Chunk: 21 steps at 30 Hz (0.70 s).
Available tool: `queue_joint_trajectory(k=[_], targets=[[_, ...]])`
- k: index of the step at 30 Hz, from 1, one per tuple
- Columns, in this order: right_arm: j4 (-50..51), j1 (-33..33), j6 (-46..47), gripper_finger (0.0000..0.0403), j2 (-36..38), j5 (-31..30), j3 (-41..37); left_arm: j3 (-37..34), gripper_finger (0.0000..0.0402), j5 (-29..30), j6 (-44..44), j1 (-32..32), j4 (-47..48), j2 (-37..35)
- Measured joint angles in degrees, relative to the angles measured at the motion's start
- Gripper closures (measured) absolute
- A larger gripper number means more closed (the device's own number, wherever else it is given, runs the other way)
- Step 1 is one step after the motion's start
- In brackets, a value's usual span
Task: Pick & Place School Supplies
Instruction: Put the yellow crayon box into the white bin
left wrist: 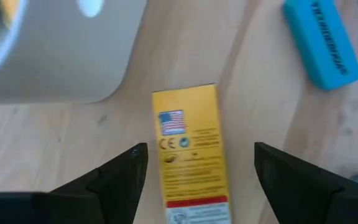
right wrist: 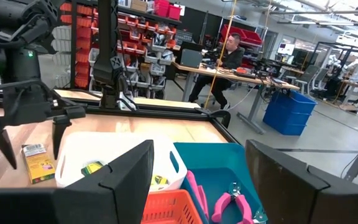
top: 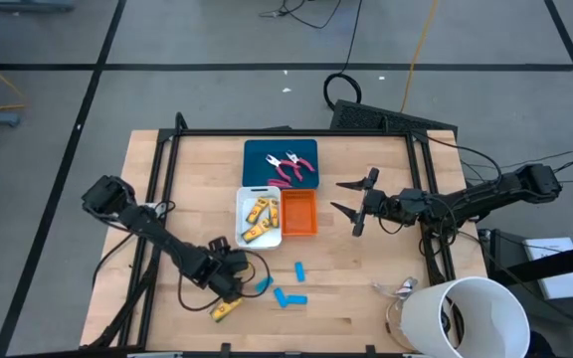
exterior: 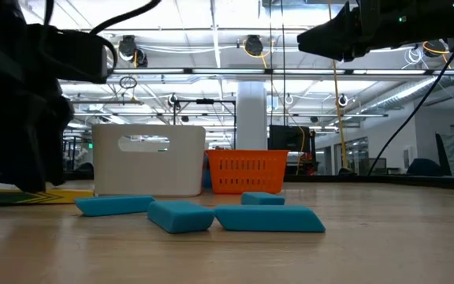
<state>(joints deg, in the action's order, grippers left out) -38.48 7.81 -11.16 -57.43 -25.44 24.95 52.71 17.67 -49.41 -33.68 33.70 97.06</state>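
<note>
Near left on wooden counter (top: 366,298): left pincer (left wrist: 194,165) apart, straddling flat yellow oblong box (left wrist: 190,155), not clamped. Box's long axis runs along reach, between fingers. Right pincer (top: 351,199) apart, well away, right of trays.

Three trays: teal (top: 262,159), white (top: 243,214), orange (top: 299,212). Two pink pliers (top: 288,167), four blue pieces (top: 289,297) on the wood, one loose yellow piece (top: 226,310) (more inside white tray, uncountable), one big cup (top: 471,318).
</note>
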Motion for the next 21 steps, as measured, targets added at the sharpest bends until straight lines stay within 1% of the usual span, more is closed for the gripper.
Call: queue_joint_trajectory(k=[5,9,11,21], targets=[[0.24,0.00,-0.01,0.0156,0.00,0.01,0.00,-1.26,0.0103,-0.08,-0.63,0.66,0.56,0.47],[0.37,0.00,-0.02,0.0156,0.00,0.01,0.00,-4.48,0.0103,-2.58,-2.75,0.83,-4.22,0.09],[0.37,0.00,-0.01,0.0156,0.00,0.01,0.00,-5.52,0.0103,-2.61,-3.30,0.86,-5.78,0.11],[0.37,0.00,0.00,0.0156,0.00,0.01,0.00,-5.89,0.0103,-3.05,-1.60,0.82,-6.78,0.22]])
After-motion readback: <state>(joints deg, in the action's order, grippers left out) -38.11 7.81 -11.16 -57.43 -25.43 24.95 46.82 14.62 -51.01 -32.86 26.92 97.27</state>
